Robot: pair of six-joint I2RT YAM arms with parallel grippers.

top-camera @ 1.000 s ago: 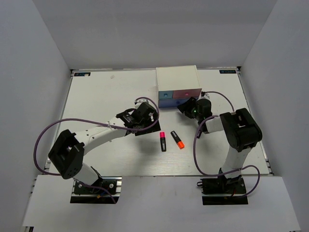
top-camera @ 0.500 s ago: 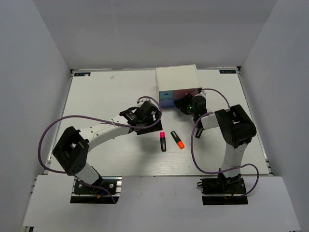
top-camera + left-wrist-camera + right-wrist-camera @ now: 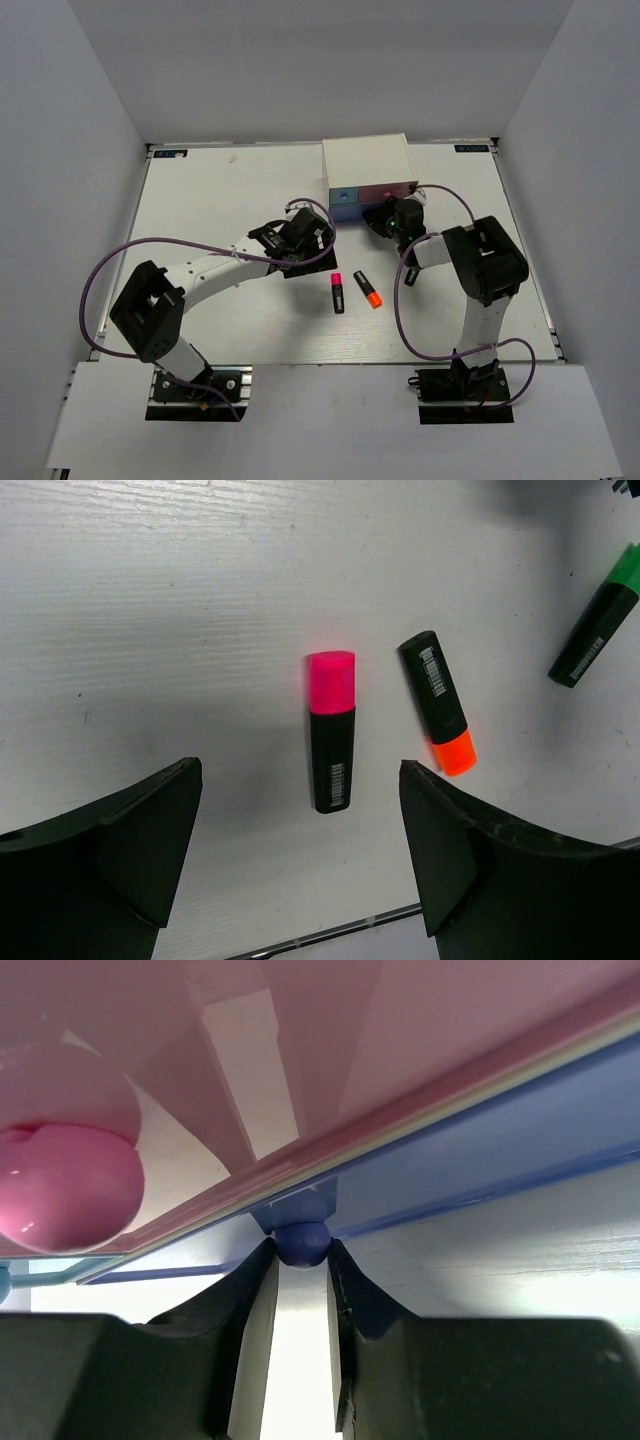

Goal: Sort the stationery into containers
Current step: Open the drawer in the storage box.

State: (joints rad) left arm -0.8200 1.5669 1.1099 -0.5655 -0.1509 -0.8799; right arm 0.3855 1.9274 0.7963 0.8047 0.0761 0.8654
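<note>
The right gripper [image 3: 381, 212] has moved up to the white cabinet [image 3: 366, 158] in the upper middle. Its fingers [image 3: 240, 1290] now pinch in on a small blue knob [image 3: 302, 1243].

Plain grey walls [image 3: 330, 60] enclose a white, evenly lit table [image 3: 210, 190].

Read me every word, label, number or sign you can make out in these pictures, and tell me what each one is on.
No text here is legible.
On the pink highlighter: a white barcode label, print too small to read.
On the orange highlighter: a barcode label, unreadable.
On the green highlighter: a barcode label, unreadable.
On the far-left table sticker and the far-right table sticker: markings too blurred to read.
</note>
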